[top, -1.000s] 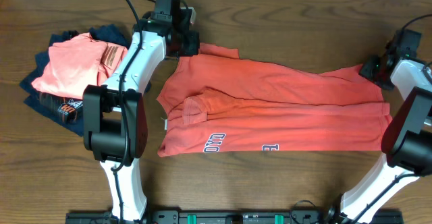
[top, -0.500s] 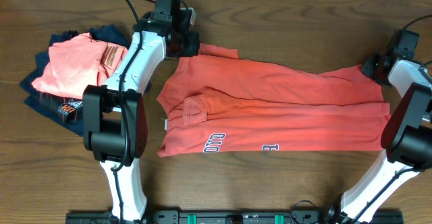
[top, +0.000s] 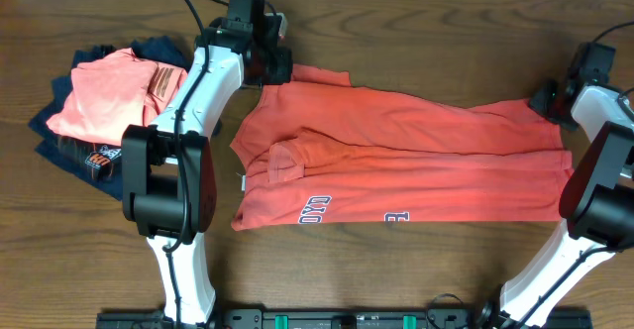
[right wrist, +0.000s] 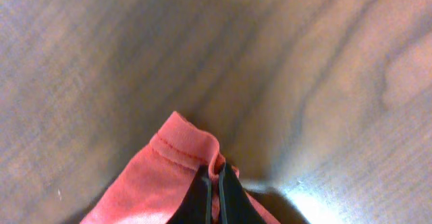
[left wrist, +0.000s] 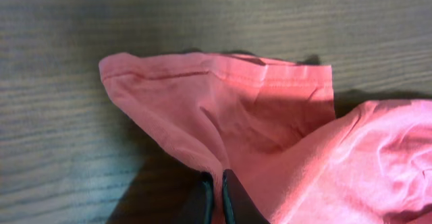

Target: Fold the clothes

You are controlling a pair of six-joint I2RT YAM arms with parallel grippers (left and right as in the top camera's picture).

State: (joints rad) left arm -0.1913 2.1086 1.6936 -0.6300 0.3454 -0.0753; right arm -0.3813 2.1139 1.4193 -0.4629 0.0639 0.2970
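Observation:
The coral-red T-shirt (top: 396,161) lies spread sideways across the table, folded lengthwise, with white and navy lettering along its near edge. My left gripper (top: 280,68) is shut on the shirt's far left sleeve; the left wrist view shows the fingers (left wrist: 217,183) pinching the sleeve cloth (left wrist: 223,102). My right gripper (top: 547,99) is shut on the shirt's far right corner; the right wrist view shows the fingers (right wrist: 216,180) clamped on the stitched hem (right wrist: 179,146).
A pile at the far left holds a paler salmon-pink folded shirt (top: 104,96) on top of a navy-blue garment (top: 79,151). Bare wood table (top: 396,260) lies in front of the shirt and behind it.
The right gripper has closed on the shirt corner. The left arm and the shirt body look unchanged.

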